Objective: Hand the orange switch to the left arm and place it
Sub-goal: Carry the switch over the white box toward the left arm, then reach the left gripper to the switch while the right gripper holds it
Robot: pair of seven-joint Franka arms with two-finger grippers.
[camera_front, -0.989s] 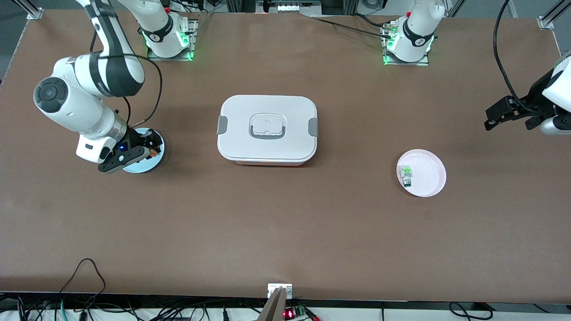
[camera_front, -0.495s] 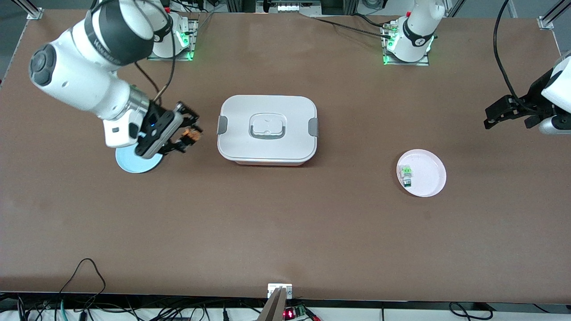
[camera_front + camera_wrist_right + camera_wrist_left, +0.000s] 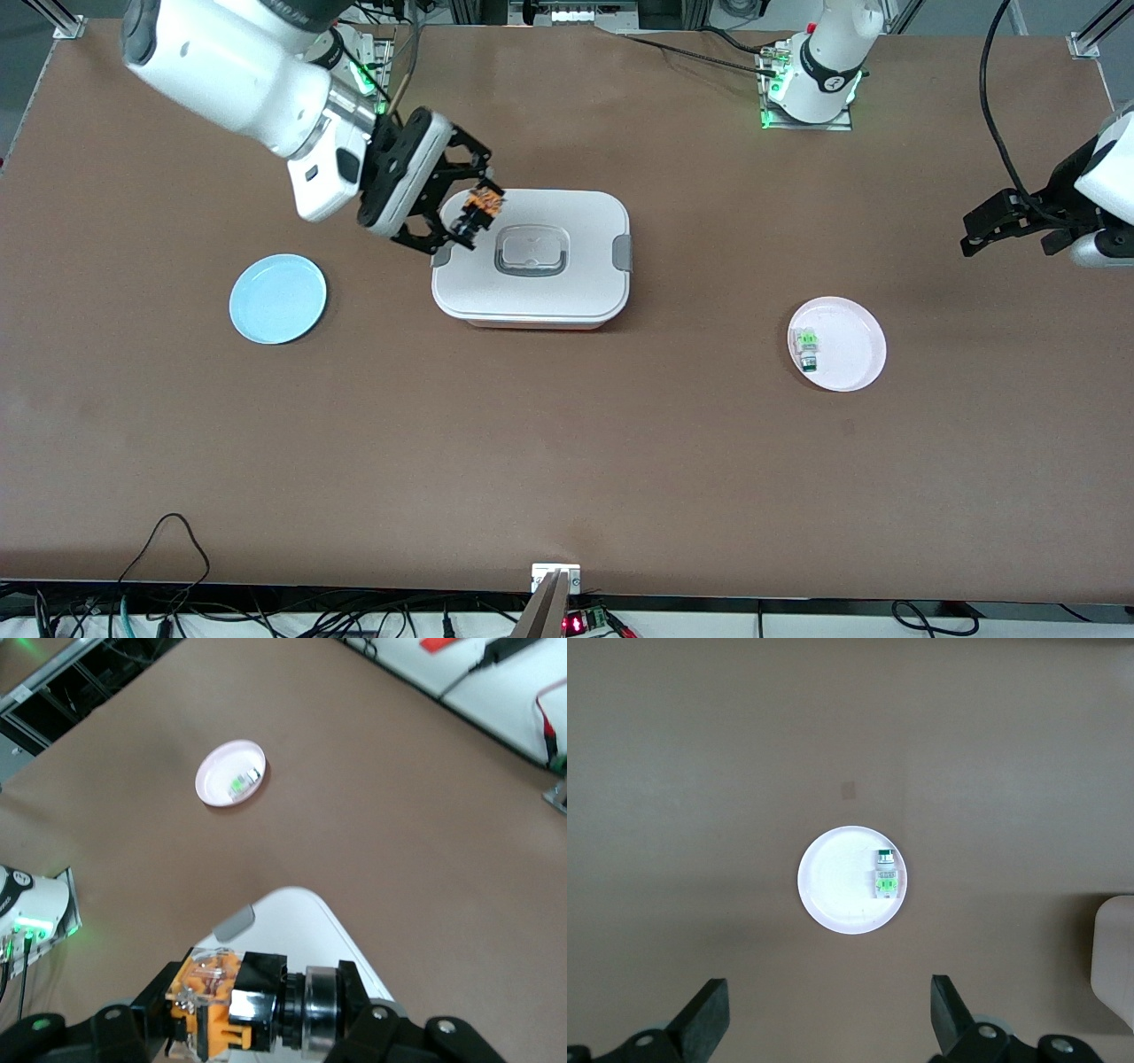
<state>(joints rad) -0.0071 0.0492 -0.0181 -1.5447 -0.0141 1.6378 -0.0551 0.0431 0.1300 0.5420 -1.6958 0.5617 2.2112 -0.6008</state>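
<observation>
My right gripper is shut on the orange switch, a small black and orange block, and holds it in the air over the white box at the corner toward the right arm's base. The switch is at the bottom of the right wrist view, with the box under it. My left gripper is open and empty above the table at the left arm's end. Its fingers stand wide apart over the table in the left wrist view.
A light blue plate lies toward the right arm's end. A pink plate with a green-and-white component lies toward the left arm's end, and shows in the left wrist view and the right wrist view.
My right gripper has lifted the orange switch off the blue plate and carried it up and across to above the box's corner. The left arm has not moved.
</observation>
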